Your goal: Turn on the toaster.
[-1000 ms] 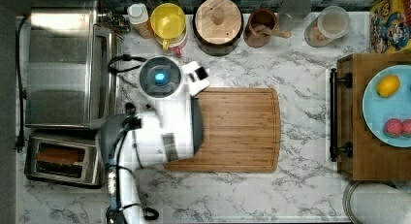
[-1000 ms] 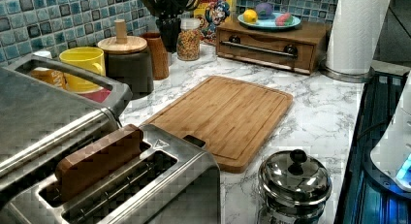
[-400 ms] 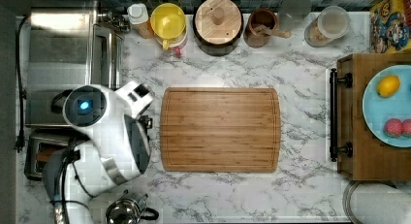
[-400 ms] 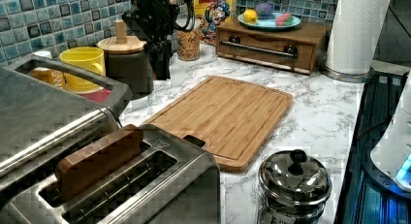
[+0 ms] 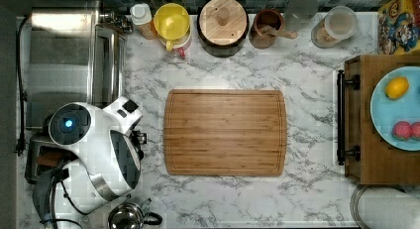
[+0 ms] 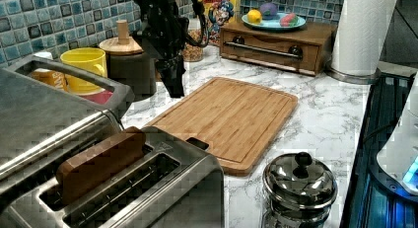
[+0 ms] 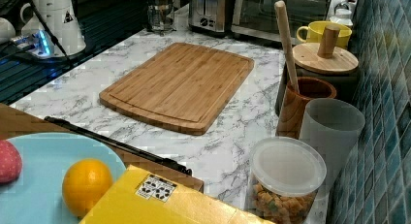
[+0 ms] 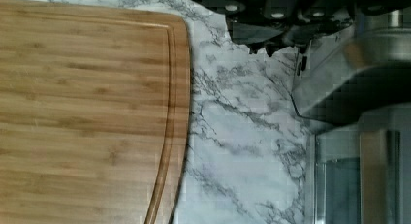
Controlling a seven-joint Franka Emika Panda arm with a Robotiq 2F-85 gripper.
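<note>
Toaster [image 6: 128,188] sits at the near corner of the bench [image 6: 325,119] in the left view, tight against the larger toaster oven [image 6: 44,114], with a brown slab [image 6: 98,164] standing in one of its slots. It is a rigid steel box, heavy enough, I judge, to stay put under a downward push, though its brushed sides look slippery. I would not take hold of the body at all. The place to press is the dark tab [image 6: 197,143] on the end facing the cutting board [image 6: 231,114], which I take to be the lever, though it is hard to make out. It should need one firm, straight push down.

Just beside that end stands a lidded steel pot [image 6: 299,181], so room is narrow at the left view's right. The strip of bare marble between toaster and board is the open lane.

The end effector [image 6: 175,87] hangs above the marble between toaster and board, close to the lever but higher; I cannot tell whether it is open or closed. Behind it a yellow mug [image 6: 84,62] and a wooden-lidded canister [image 6: 129,65] crowd the wall.
</note>
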